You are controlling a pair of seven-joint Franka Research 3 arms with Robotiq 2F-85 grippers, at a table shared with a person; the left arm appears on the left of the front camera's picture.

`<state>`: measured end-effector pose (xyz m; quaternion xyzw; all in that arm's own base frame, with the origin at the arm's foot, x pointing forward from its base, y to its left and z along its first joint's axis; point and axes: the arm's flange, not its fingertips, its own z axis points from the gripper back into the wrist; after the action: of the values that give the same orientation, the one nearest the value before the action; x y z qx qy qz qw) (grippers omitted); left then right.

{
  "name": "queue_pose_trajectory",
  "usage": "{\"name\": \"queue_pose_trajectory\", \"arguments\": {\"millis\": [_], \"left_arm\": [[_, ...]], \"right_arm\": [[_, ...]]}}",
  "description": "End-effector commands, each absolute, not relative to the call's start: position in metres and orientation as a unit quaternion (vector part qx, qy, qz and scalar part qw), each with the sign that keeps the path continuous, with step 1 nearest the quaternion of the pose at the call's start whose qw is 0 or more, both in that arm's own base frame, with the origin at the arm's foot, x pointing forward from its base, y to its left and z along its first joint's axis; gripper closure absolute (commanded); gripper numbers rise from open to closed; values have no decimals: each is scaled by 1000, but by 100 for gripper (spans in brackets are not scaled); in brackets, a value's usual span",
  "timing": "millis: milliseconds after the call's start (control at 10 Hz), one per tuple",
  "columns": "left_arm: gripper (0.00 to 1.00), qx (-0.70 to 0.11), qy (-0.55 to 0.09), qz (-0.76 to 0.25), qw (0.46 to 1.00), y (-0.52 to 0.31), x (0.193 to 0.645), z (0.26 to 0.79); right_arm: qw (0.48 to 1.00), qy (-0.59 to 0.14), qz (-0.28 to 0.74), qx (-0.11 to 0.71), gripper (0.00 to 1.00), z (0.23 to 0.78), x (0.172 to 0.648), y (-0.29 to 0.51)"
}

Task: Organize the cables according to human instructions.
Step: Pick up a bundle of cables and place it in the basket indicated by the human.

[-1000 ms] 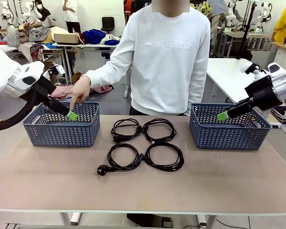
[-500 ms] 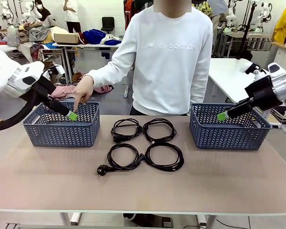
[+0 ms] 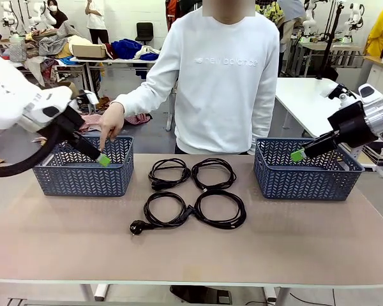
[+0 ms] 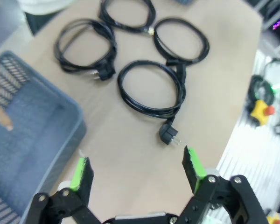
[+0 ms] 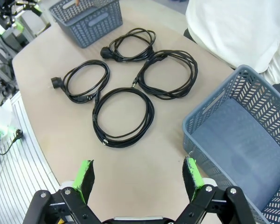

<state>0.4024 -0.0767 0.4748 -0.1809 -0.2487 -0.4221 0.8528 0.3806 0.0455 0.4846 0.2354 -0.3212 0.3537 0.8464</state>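
Even, bright indoor light with soft shadows on the tabletop (image 3: 274, 248); the left wrist view is motion-blurred.

cables (image 3: 190, 210) black | baskets (image 3: 83, 178) blue-grey herringbone | table (image 3: 191, 255) beige | sweatshirt (image 3: 223, 95) white

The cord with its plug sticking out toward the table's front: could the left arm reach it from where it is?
Probably yes. The left gripper hangs open over the edge of the left basket, and the cord lies on bare table with nothing between. The person's hand points into the basket, off that path.
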Motion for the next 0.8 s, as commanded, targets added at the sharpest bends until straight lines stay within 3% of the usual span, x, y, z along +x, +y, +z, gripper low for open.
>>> {"name": "queue_pose_trajectory", "arguments": {"millis": [0,700], "left_arm": [[0,-149,-219,-482,835,-109,419,466],[0,-78,-146,-604,779,-214,423,399]], "right_arm": [[837,-331,362,243,0,483,384,44],[837,-331,362,243,0,483,384,44]]}}
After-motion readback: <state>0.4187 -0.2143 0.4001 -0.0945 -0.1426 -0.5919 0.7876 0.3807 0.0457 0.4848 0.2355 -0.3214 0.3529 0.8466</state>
